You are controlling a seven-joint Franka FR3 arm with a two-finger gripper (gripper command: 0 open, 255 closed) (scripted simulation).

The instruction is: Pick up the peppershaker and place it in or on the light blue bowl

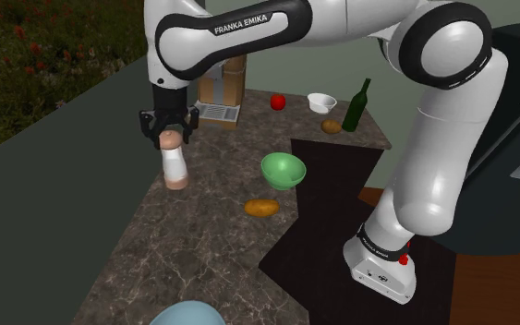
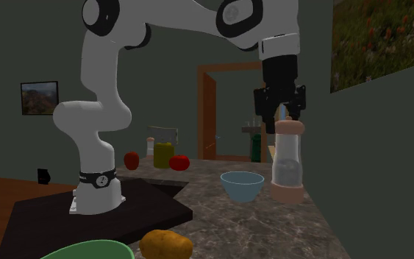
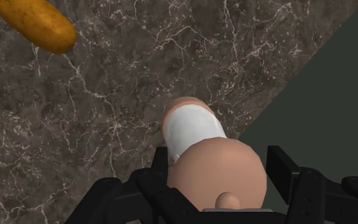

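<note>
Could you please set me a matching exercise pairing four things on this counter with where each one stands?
Things: 1 pepper shaker; 2 green bowl; 3 dark bottle; 4 light blue bowl.
Places: A next to the white bowl; B at the shoulder view's bottom edge; C just below the gripper; D at the counter edge by the black stand.
Pairs: 1-C, 2-D, 3-A, 4-B.

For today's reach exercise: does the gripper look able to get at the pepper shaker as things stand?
Yes: the gripper already holds the upright pepper shaker, its fingers closed on the cap, and nothing stands between them.
</note>
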